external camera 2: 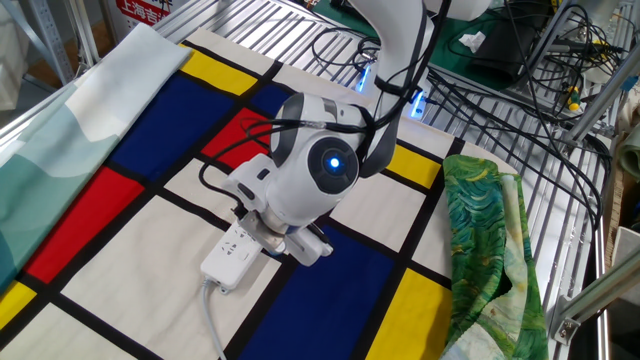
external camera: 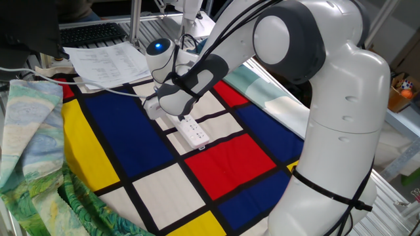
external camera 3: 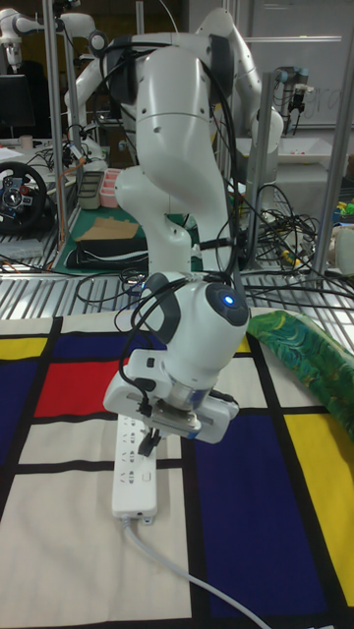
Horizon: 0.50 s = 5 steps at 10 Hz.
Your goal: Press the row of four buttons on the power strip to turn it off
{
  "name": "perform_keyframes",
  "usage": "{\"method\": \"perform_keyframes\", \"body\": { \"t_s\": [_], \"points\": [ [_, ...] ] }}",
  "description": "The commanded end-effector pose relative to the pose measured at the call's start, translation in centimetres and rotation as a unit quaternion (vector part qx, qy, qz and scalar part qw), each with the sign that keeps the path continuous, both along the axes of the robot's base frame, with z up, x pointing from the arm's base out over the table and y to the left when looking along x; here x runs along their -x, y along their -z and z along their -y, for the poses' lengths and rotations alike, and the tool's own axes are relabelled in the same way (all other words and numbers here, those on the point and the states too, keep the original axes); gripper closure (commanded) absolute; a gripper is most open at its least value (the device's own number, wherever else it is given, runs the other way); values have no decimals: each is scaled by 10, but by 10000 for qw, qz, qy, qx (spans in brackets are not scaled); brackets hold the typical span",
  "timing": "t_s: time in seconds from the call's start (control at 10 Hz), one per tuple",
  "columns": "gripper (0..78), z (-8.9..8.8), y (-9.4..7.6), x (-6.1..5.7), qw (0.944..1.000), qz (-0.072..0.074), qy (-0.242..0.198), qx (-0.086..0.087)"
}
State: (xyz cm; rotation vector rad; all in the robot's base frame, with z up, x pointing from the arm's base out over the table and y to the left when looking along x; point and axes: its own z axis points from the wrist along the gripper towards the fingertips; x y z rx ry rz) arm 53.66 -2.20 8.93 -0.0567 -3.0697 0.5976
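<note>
The white power strip lies on the coloured chequered cloth, also seen in one fixed view as the power strip and in the other as the power strip. Small dark socket holes run along its top. My gripper slants down over the strip's far half. Its dark fingertips sit together as one narrow point touching the strip's top face. In the fixed views the gripper is mostly hidden under the white hand.
The strip's white cable trails toward the near edge. White papers and a keyboard lie behind the cloth. Green patterned fabric sits beside it on the wire rack, and black cables lie beyond.
</note>
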Motion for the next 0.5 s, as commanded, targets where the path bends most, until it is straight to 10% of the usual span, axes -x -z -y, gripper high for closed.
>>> {"method": "perform_keyframes", "body": {
  "t_s": [0.1,0.5],
  "points": [
    [776,-1,1,-2,10000,12,-7,7],
    [776,1,3,-2,10000,3,-22,18]
  ]
}}
